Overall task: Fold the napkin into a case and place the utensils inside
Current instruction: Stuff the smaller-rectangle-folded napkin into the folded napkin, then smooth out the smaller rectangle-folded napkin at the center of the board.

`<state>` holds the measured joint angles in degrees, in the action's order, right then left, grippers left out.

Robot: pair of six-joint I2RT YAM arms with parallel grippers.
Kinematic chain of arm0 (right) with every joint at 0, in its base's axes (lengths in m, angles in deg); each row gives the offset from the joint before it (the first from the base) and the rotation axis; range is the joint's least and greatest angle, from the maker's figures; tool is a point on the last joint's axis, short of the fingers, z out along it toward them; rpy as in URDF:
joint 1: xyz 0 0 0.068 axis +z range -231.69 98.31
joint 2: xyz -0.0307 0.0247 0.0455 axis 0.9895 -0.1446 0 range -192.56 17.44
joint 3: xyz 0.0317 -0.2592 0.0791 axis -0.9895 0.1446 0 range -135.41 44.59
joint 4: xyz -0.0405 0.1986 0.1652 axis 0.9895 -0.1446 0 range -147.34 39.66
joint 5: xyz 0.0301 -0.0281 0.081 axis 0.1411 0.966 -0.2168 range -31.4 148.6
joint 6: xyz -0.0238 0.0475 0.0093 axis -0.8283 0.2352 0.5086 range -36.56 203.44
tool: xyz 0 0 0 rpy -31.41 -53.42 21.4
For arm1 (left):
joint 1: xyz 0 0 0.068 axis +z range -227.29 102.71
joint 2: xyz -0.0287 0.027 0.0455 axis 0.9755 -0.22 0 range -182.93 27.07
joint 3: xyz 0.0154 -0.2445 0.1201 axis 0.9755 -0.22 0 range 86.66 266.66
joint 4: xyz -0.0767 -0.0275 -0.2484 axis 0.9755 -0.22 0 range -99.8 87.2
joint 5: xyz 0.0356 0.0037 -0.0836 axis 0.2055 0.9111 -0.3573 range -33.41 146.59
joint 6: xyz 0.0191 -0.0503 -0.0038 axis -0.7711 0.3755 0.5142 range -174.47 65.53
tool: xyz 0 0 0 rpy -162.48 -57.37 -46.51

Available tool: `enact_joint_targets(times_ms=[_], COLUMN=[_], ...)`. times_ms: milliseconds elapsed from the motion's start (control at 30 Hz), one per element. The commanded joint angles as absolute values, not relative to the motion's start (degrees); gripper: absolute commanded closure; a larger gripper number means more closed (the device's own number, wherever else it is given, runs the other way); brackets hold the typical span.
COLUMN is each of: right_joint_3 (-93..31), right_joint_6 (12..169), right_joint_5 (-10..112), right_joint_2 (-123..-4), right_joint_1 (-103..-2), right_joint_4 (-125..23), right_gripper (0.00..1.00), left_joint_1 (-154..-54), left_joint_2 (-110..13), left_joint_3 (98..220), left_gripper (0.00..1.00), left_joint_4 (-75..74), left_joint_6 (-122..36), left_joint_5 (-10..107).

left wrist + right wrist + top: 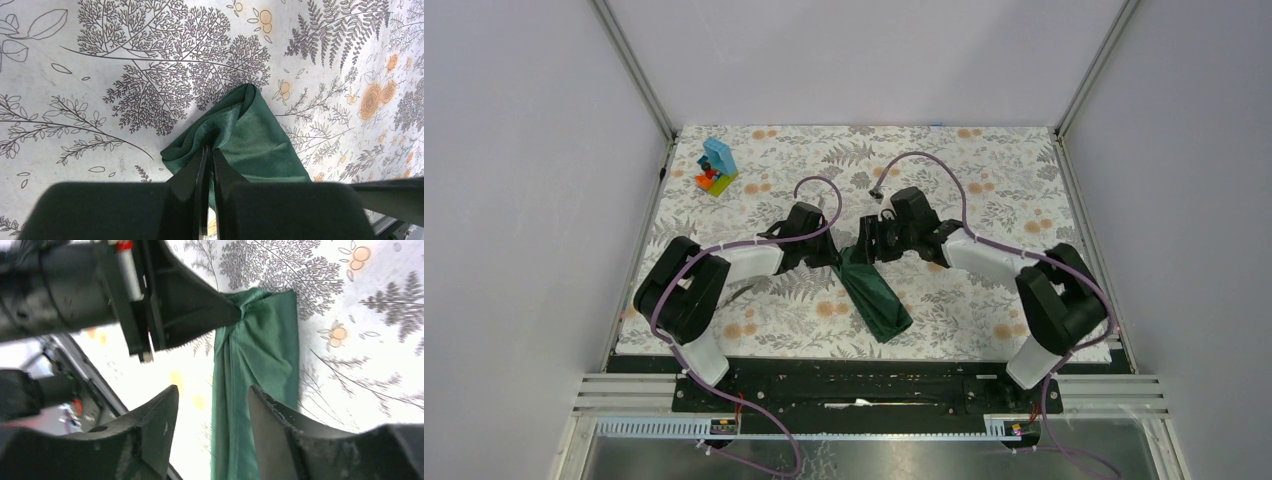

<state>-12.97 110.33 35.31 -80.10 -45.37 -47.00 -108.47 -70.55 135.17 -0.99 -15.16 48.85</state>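
Observation:
The dark green napkin (pixel 879 297) lies as a narrow oblong case, slanting from the table's centre toward the near edge. My left gripper (pixel 209 151) is shut on a bunched fold at the napkin's (pixel 260 145) far end. The right wrist view shows that pinch, with the left gripper's tip (pixel 234 311) biting the cloth corner. My right gripper (pixel 212 388) hovers open just above the napkin (pixel 265 350), and the cloth's long edge runs between its fingers without being gripped. In the top view both grippers (pixel 836 258) (pixel 871 243) meet at the napkin's far end. A utensil lies partly in view beside my left forearm.
A colourful toy block stack (pixel 716 167) stands at the far left of the floral table covering (pixel 994 180). Purple cables arch over both arms. Metal frame posts and grey walls bound the table on three sides.

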Motion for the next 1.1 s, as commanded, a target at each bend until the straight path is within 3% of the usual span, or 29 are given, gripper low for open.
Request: enact_joint_targets(times_ms=[0, 100, 433, 733, 933, 1067], right_joint_3=[-10.4, -10.3, -15.2, -15.5, -14.3, -13.3], right_joint_6=[90.9, 88.5, 90.5, 94.2, 94.6, 94.7], right_joint_5=[41.7, 46.8, 61.9, 64.9, 65.3, 66.3], right_joint_2=[-72.6, -71.3, -76.9, -78.8, -80.4, -81.2], right_joint_1=[-42.1, -37.8, -28.4, -26.5, -26.2, -26.1], right_joint_4=[-57.8, -59.5, -65.6, -67.1, -65.2, -64.2], right_gripper=[0.35, 0.27, 0.16, 0.46, 0.54, 0.53], left_joint_1=[-108.5, -108.5, -108.5, -108.5, -108.5, -108.3], left_joint_2=[-70.4, -70.2, -70.2, -69.3, -64.7, -59.2], left_joint_3=[133.9, 133.8, 134.1, 134.6, 135.6, 136.4], left_gripper=[0.91, 0.91, 0.9, 0.87, 0.62, 0.53], left_joint_4=[-1.6, -1.8, -2.3, -2.7, -6.2, -10.7], left_joint_6=[-15.5, -15.5, -15.7, -16.3, -16.6, -17.3], left_joint_5=[47.5, 47.6, 48.1, 48.1, 46.7, 47.3])
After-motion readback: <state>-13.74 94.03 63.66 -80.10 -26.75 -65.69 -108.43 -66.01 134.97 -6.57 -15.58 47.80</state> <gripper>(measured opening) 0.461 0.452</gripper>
